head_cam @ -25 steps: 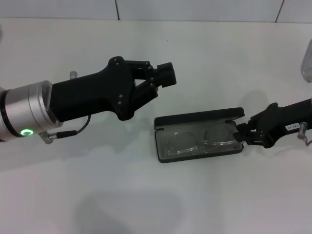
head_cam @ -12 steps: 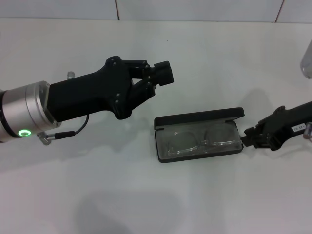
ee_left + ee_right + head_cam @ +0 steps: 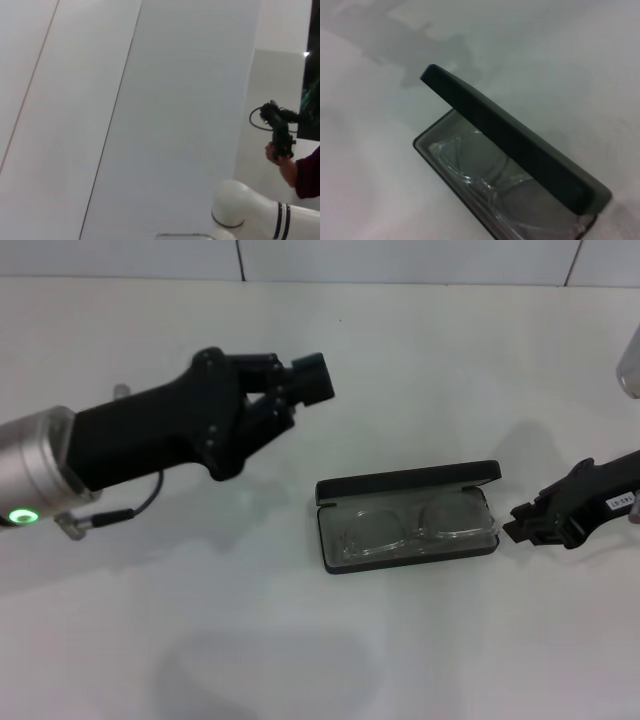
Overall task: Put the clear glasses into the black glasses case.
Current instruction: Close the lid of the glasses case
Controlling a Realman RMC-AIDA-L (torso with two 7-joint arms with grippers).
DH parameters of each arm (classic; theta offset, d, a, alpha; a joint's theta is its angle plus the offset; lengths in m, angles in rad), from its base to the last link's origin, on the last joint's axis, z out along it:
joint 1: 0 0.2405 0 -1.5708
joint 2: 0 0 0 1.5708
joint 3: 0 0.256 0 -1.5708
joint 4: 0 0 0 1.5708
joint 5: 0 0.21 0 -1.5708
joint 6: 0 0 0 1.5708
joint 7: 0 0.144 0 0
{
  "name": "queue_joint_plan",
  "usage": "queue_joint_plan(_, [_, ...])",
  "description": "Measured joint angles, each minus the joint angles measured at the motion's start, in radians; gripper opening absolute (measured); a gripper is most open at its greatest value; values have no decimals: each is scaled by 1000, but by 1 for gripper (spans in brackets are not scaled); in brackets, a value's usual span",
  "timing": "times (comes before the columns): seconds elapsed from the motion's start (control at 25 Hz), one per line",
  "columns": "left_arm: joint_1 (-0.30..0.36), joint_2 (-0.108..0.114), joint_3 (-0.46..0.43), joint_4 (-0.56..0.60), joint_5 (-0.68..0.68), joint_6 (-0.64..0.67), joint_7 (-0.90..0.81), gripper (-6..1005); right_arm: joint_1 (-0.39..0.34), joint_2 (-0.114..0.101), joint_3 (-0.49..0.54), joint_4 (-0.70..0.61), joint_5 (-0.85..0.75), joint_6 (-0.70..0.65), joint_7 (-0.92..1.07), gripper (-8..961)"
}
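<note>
Clear glasses (image 3: 405, 531) lie inside black glasses case (image 3: 408, 516), lid ajar. My right gripper (image 3: 522, 528), at its 3 o'clock, holds nothing, fingers narrow; left gripper (image 3: 310, 380) fingers together, empty. Judgement: press lid down evenly.

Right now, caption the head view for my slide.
Clear glasses lie inside open black glasses case; both grippers apart.

White label (image 3: 622, 501) on right arm: small print, unreadable. No other text.
</note>
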Motion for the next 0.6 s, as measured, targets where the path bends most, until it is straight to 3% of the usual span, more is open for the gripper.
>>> queue_joint_plan(0.4, [-12,46,-2,51,6,46,-156,105,20,5,-6,-39,0,-1,13,196])
queue_joint_plan(0.6, [-2,46,-4,51,7,58,-173,107,34,3,-7,-43,-7,2,2,195])
